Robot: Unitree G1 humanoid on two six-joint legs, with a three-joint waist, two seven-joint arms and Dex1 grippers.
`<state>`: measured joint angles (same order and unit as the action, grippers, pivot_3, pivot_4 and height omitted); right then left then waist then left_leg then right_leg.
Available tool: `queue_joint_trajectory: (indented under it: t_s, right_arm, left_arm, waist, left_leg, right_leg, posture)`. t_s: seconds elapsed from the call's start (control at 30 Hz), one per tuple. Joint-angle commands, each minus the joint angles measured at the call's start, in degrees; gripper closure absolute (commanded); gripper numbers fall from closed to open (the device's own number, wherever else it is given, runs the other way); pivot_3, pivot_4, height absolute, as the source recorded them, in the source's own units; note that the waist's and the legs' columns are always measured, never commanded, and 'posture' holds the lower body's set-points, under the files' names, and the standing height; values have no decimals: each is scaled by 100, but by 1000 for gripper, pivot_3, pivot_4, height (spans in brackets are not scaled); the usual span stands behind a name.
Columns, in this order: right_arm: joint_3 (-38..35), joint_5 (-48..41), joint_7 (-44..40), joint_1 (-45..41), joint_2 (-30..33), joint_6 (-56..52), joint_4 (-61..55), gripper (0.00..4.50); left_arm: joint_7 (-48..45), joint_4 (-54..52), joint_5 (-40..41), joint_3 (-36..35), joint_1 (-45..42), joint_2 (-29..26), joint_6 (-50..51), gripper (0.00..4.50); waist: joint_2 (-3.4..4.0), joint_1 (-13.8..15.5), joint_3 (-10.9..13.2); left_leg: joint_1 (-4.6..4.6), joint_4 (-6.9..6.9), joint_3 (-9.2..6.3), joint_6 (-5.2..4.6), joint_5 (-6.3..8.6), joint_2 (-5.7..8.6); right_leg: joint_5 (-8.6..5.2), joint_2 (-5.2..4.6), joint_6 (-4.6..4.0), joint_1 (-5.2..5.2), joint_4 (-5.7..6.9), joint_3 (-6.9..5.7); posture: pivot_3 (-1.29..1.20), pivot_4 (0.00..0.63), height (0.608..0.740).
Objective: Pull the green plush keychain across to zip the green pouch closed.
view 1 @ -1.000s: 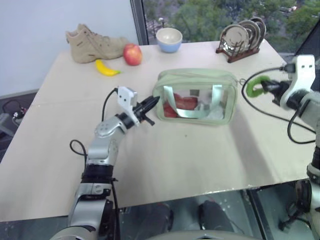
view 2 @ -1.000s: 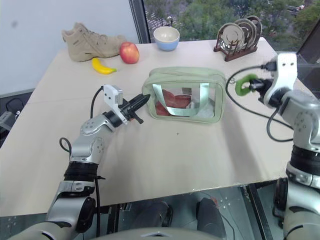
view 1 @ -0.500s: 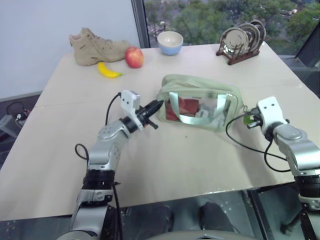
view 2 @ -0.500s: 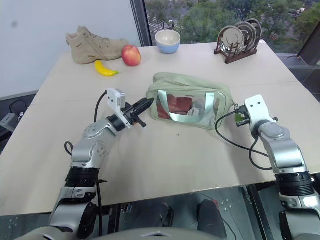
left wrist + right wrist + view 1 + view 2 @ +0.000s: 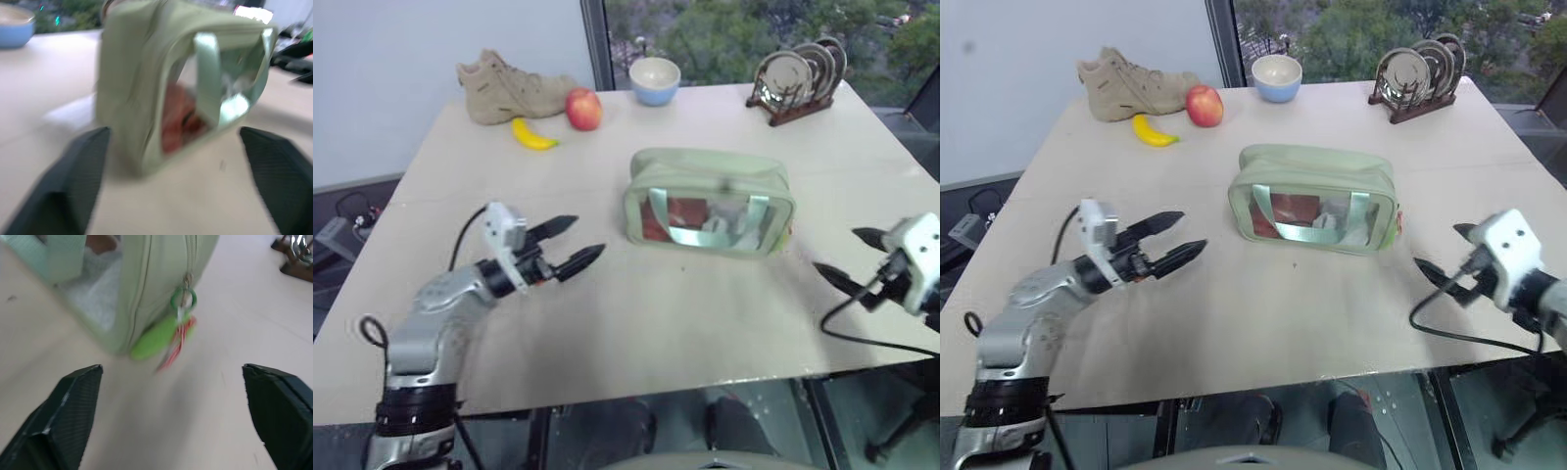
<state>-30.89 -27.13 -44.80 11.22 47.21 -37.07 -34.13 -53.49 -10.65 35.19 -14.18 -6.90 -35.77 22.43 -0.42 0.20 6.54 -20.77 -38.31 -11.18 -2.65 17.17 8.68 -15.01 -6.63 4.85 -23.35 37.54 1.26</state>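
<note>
The green pouch [image 5: 1314, 199] stands upright mid-table, zipper closed; the green plush keychain [image 5: 154, 337] hangs at its right end.

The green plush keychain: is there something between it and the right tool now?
Nothing visible. The green plush keychain hangs at the end of the green pouch facing the right tool, whose open fingers point at it over bare table.

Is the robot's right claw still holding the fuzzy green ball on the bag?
Apart. The right wrist view shows the green plush keychain dangling from the green pouch, with bare table before the open right gripper.
</note>
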Motion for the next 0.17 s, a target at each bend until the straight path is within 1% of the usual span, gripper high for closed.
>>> queue_joint_trajectory:
  t_s: [0.03, 0.07, 0.1, 0.13, 0.17]
  right_arm:
    - [-1285, -613, -471, 801, -9, -315, -879, 0]
    - [-1423, -674, -447, 985, -72, -365, -1019, 0]
    - [-1510, -632, -428, 1196, -121, -356, -1140, 0]
    - [-1547, -592, -407, 1329, -141, -337, -1207, 0]
    - [-1552, -590, -331, 1392, -193, -340, -1251, 0]
  left_arm:
    - [-66, -106, -85, -489, 285, -360, -191, 66]
    - [55, -61, -176, -544, 301, -394, -230, 66]
    - [59, -22, -88, -608, 289, -422, -168, 66]
    - [51, -5, -10, -648, 273, -430, -111, 66]
    - [9, 35, -113, -616, 276, -461, -213, 66]
  waist:
    - [0, 50, 1]
    - [-1, 69, 2]
    - [-2, 72, 3]
    - [-2, 86, 3]
    - [-2, 86, 3]
  left_leg:
    - [2, 1, 2, -1, 1, -3]
    - [2, 1, 2, 0, 1, -8]
    - [2, 2, 2, 0, 1, -14]
    - [4, 1, 2, 0, 1, -16]
    - [5, 0, 4, 0, 2, -16]
  right_leg:
    - [0, 2, 0, 1, 2, 2]
    - [0, 6, 0, 1, 1, 2]
    - [0, 11, 0, 2, 0, 1]
    - [0, 13, 0, 3, 0, 1]
    - [0, 14, 0, 6, 0, 1]
  posture:
    - [0, 150, 740]
    - [0, 150, 740]
    - [0, 150, 740]
    - [0, 150, 740]
    - [0, 150, 740]
